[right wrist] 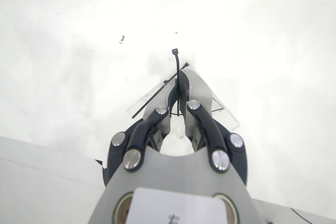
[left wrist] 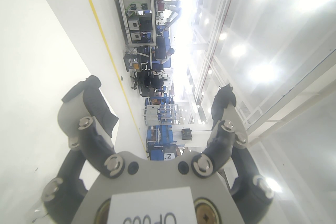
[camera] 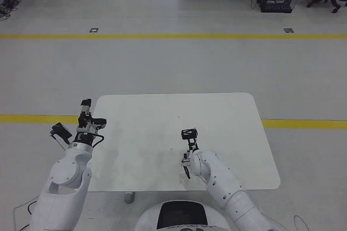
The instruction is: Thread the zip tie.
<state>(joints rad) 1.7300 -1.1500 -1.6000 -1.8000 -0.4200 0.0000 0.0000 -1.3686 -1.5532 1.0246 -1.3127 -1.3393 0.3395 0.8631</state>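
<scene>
My right gripper (right wrist: 179, 79) is shut on a black zip tie (right wrist: 176, 63); the strap runs up between the pads and its square head pokes out past the fingertips, above the white table (right wrist: 78, 25). A second black zip tie (right wrist: 157, 92) lies slanted on a clear plastic tray (right wrist: 225, 117) under the fingers. In the top view the right gripper (camera: 188, 159) hangs over the table's near middle. My left gripper (camera: 85, 118) is raised at the table's left edge, pointing away across the floor; the left gripper (left wrist: 160, 88) is open with nothing between its fingers.
The white table (camera: 220, 115) has rounded corners and its near edge (right wrist: 39, 156) runs just behind my right wrist. A few small dark specks (right wrist: 121, 38) dot the tabletop. Yellow floor lines (camera: 162, 36) run beyond the table.
</scene>
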